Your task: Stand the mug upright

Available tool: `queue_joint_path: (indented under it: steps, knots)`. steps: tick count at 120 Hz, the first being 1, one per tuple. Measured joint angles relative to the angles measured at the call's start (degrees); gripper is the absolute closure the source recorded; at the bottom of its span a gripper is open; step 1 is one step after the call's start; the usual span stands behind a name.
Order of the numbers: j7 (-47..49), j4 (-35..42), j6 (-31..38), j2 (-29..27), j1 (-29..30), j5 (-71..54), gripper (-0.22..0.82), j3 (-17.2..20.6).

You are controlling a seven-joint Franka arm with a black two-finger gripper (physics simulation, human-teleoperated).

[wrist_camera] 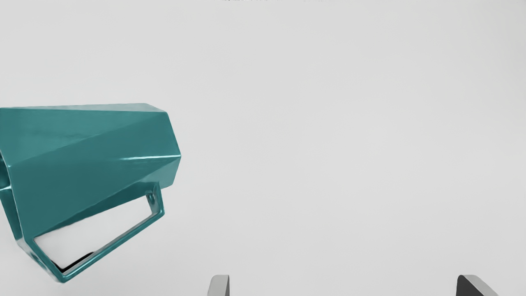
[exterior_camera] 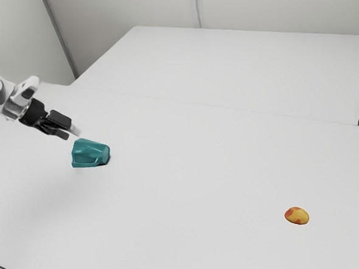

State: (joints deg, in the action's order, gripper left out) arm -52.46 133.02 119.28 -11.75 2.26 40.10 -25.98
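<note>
The gripper (exterior_camera: 68, 132) hangs at the exterior view's left with its two fingers spread wide apart and nothing between them. In the wrist view the mug (wrist_camera: 96, 164) lies off to one side of the gap, nearer to one fingertip than to the other, and not touching either. In the exterior view it is near the gripper, a little to the right and toward the near side

The mug is lying on its side on the table (exterior_camera: 189, 172), its mouth toward the exterior view's left and its base toward the right. The handle (wrist_camera: 115, 244) stands out from the body on the side nearer the fingers. So the upright pose is not there as things lie; what remains, I judge, is to get a hold on it, turn it mouth up, set it on its base and let go

As for containers, the mug is the one I see. A sliver of inner wall shows at its mouth, too little to tell whether anything is inside. Well apart from it, toward the right and the near side, a yellow and red fruit-like thing (exterior_camera: 297, 216) rests on the table
</note>
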Motion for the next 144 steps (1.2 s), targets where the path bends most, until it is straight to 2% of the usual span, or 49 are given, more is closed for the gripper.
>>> queue_joint_path:
  steps: [23,37,62,85,121,144]
  knots:
    - [-22.5,2.8,-0.2,4.1,3.9,12.8,0.0,-1.4]
    - [-33.4,6.2,-1.1,2.4,9.4,15.1,0.0,-1.4]
    - [-48.6,7.0,-1.7,3.8,13.2,17.2,0.0,-1.4]
    - [-58.7,6.2,-0.2,8.0,13.5,20.8,0.0,-1.4]
    - [-69.0,1.0,2.0,18.6,12.8,30.0,0.0,-0.1]
    - [-73.3,-0.9,1.5,22.4,12.5,36.3,0.0,2.3]
